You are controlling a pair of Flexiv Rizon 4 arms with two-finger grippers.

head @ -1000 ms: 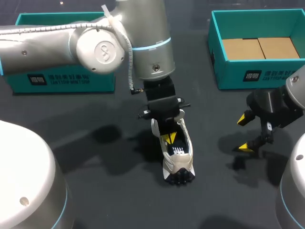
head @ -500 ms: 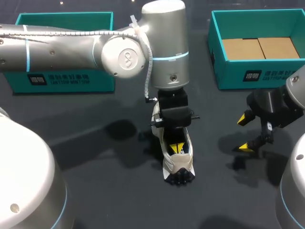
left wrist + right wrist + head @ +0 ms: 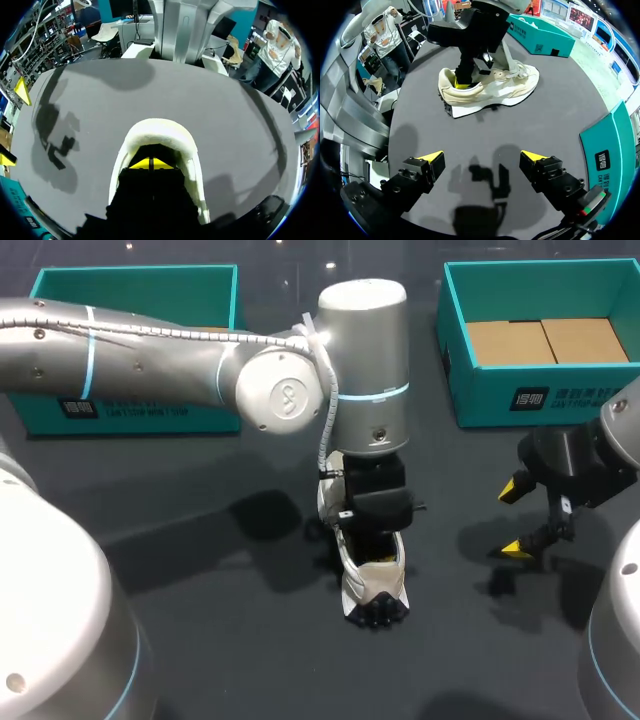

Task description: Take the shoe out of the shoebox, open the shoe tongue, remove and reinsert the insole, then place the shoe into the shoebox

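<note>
Brown cardboard [image 3: 545,340] inside right teal shoebox [image 3: 520,395]; left pincer [image 3: 150,164] inside shoe [image 3: 372,585].

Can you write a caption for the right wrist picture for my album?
Left gripper tips sit inside the cream shoe on the dark table, while the open right gripper hovers nearby.

The left gripper [image 3: 150,164] sits inside the shoe [image 3: 156,129], mostly hidden, its grasp unclear.
</note>
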